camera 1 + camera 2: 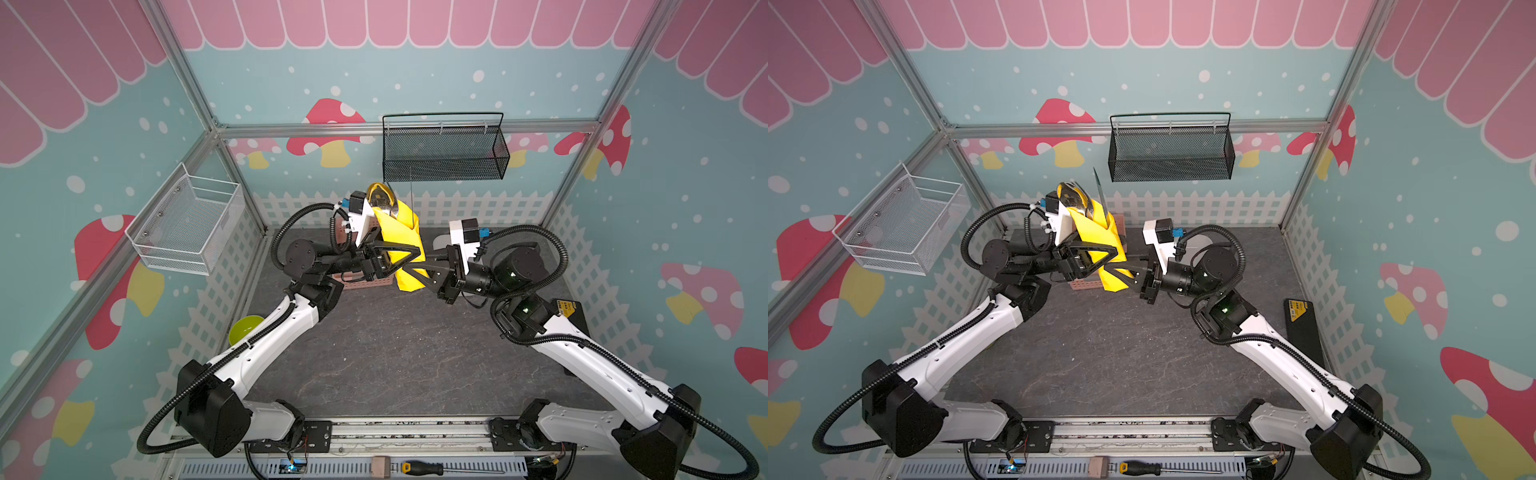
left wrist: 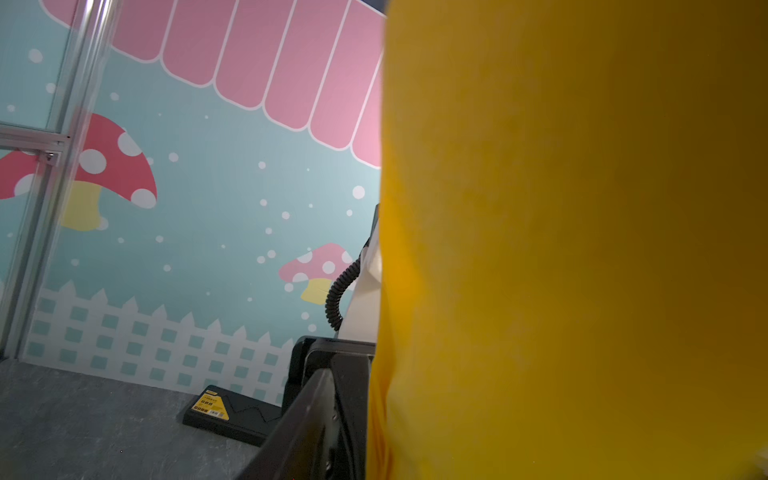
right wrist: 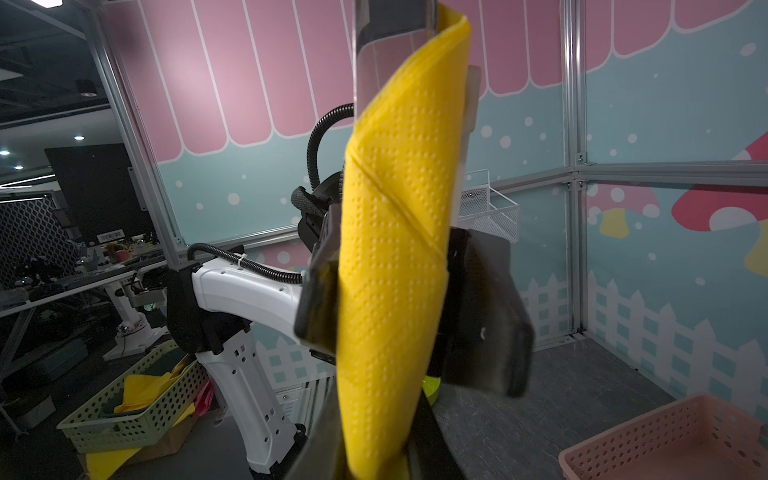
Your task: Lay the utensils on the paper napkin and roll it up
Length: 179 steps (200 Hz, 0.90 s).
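Roll formed: right end effector (image 1: pixel 409 272) clamps the napkin (image 1: pixel 401 232), utensils (image 1: pixel 380 197) poking out, held over the middle of the bench (image 1: pixel 395 353). The left end effector (image 1: pixel 409 253) straddles it, grip unclear. Next, probably: lower it gently.

A bright yellow paper napkin (image 1: pixel 402 245), embossed with dotted zigzags, is wrapped on the diagonal into a loose roll around cutlery. The roll stands nearly upright in mid-air, clear of the dark tabletop (image 1: pixel 395 353). From its open top poke a shiny silver spoon (image 1: pixel 380 195) and a thin knife (image 1: pixel 1100 187) blade. The handles are hidden inside.
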### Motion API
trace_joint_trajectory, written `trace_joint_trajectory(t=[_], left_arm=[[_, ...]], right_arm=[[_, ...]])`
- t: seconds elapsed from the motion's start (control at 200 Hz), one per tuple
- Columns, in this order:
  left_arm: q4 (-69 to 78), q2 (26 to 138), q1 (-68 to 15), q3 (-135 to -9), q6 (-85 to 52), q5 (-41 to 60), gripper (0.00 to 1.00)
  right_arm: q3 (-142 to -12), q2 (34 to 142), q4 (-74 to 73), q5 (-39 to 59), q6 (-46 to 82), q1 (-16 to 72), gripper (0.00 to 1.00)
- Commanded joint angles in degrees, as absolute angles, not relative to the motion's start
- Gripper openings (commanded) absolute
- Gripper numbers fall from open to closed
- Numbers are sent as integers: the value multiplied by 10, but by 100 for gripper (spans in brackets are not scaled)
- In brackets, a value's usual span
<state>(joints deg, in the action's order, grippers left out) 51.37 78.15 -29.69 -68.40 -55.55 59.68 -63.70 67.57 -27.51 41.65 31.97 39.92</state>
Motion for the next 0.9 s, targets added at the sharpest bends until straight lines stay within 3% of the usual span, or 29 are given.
trace_joint_trajectory(t=[0.0, 0.24, 0.4, 0.62, 0.891], left_arm=[[539, 778, -298, -699, -563, 615, 33], [489, 767, -296, -698, -523, 615, 11], [468, 761, -294, -701, -504, 606, 1], [424, 749, -292, -706, -471, 594, 0], [420, 748, -290, -709, -470, 588, 0]], right_arm=[[-635, 670, -313, 412, 318, 402, 5], [-632, 664, -302, 401, 310, 402, 5], [-627, 659, -288, 389, 303, 402, 14], [-609, 641, -260, 372, 288, 402, 39], [-596, 634, -258, 369, 289, 402, 36]])
